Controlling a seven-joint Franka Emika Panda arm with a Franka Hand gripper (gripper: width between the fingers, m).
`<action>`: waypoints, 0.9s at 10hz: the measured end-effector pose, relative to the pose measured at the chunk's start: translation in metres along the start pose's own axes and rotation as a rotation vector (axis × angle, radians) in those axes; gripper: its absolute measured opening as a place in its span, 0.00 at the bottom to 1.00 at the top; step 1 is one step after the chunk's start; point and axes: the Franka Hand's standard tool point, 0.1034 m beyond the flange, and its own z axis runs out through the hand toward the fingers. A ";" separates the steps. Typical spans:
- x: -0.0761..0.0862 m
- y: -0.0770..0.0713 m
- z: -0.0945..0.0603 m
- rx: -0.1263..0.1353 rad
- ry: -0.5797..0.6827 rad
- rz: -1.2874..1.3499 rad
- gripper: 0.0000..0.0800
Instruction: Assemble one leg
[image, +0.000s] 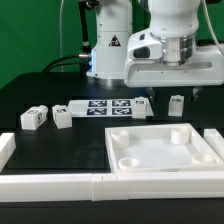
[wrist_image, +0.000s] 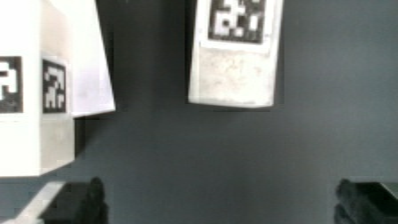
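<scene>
The gripper, fingers wide apart and empty, hangs above the small chunky white plastic leg. Reaching step, I judge; next, centre over it and descend

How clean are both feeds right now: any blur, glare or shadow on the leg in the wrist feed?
Exterior view: even light, but the white tray washes out, its edges faint. Wrist view: soft focus and no glare; the leg looks grainy, with a blurred tag; the fingers are dark, out-of-focus shapes.

The wrist view's edge crops the leg and the end effector
</scene>
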 end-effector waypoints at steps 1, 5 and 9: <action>-0.003 0.005 0.001 0.001 -0.123 0.010 0.81; -0.024 0.006 0.020 -0.030 -0.378 0.085 0.81; -0.047 0.006 0.042 -0.053 -0.410 0.085 0.81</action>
